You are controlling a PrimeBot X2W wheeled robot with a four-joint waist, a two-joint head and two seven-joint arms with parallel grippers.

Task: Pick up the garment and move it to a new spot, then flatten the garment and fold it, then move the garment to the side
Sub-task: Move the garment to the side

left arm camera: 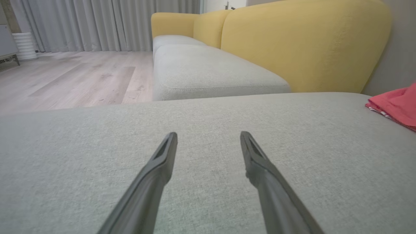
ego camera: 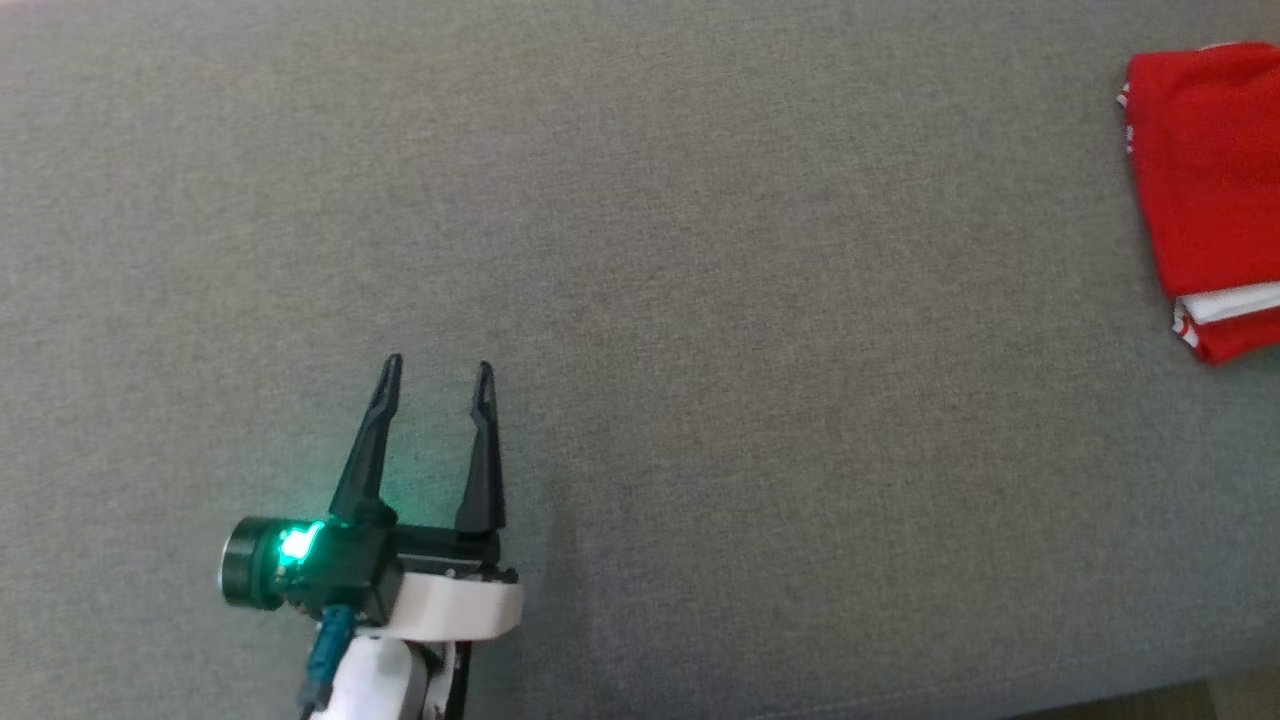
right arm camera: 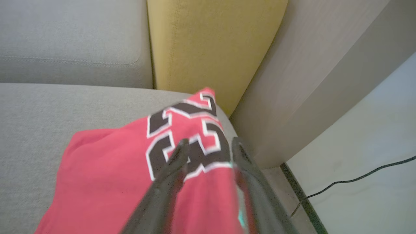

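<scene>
- Garment [ego camera: 1210, 190]: red, seen folded into a compact stack at the far right edge of the grey seat cushion [ego camera: 700, 300], partly cut off by the head view's border; white trim is shown at its lower edge.
- In the right wrist view the garment [right arm camera: 107, 175] is seen lying on the cushion's corner, beside the yellow backrest [right arm camera: 211, 42]; black numerals with a white outline are shown on top.
- Right gripper [right arm camera: 209, 143]: placed right over the numerals, fingers parted a moderate way, cloth seen through the gap. Nothing is seen pinched; contact with the cloth cannot be told, as the fingers are blurred.
- Left gripper [ego camera: 438, 368]: positioned low over the bare cushion at the lower left of the head view, well apart from the garment, fingers spread wide, nothing held. A green light is lit on its wrist.
- In the left wrist view the left gripper [left arm camera: 208, 135] is pointed across the cushion; the garment [left arm camera: 396, 105] is seen at the far right.
- A black cable [right arm camera: 357, 178] is seen across the white wall past the sofa's end.
</scene>
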